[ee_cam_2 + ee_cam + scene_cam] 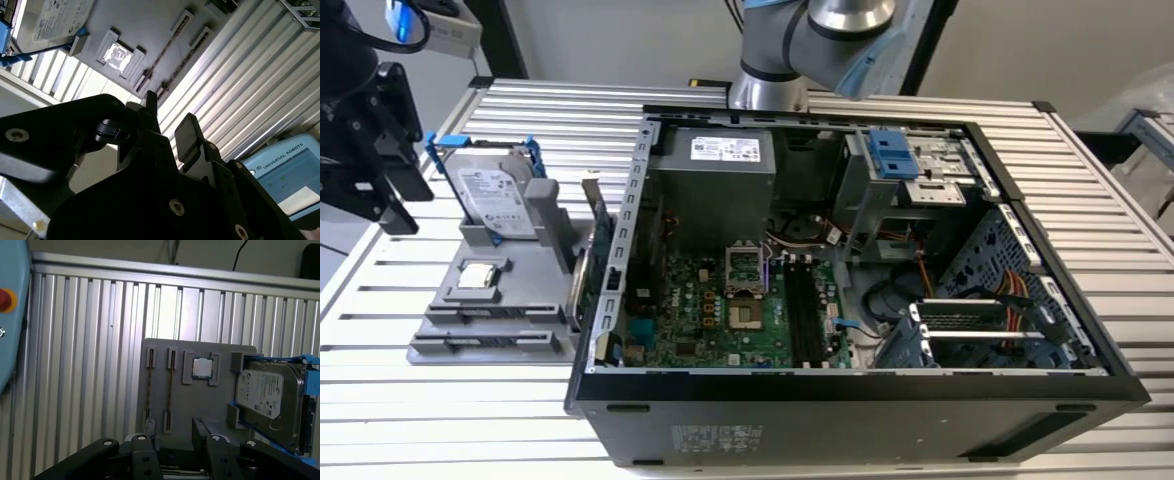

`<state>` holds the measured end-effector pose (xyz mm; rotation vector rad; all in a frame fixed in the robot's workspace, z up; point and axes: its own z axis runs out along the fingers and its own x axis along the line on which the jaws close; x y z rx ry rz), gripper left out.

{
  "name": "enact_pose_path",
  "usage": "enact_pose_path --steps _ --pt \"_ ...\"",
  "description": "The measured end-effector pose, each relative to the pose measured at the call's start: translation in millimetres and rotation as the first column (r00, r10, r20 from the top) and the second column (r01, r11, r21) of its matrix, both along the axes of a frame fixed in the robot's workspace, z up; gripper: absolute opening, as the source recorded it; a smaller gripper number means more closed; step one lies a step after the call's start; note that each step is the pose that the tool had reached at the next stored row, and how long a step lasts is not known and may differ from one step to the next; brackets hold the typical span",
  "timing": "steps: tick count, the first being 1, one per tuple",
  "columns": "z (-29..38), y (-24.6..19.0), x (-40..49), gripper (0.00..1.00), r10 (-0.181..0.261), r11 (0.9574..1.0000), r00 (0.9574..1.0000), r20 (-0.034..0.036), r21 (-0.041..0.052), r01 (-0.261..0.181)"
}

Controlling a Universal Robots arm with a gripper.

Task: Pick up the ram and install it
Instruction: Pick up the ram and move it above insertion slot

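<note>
The ram point(170, 390) lies ahead of my fingers point(186, 134), which are spread apart and hold nothing. It stands on edge in the grey holder point(200, 405), possibly as two sticks side by side. Farther along are a processor point(202, 368) and a hard drive point(270, 400).

Exterior view: high, angled down, wide, over the open computer case point(854, 398) and slatted table point(1114, 235). Both wrist views: close behind my gripper point(169, 120), facing the grey parts tray point(200, 405). All three share that tray and its hard drive point(270, 395).
</note>
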<state>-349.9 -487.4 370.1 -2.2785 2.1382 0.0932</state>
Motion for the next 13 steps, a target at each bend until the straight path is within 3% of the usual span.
enact_pose_path --steps 13 --pt "-5.1 0.0 0.0 1.0 0.0 1.0 1.0 0.0 0.0 0.0"
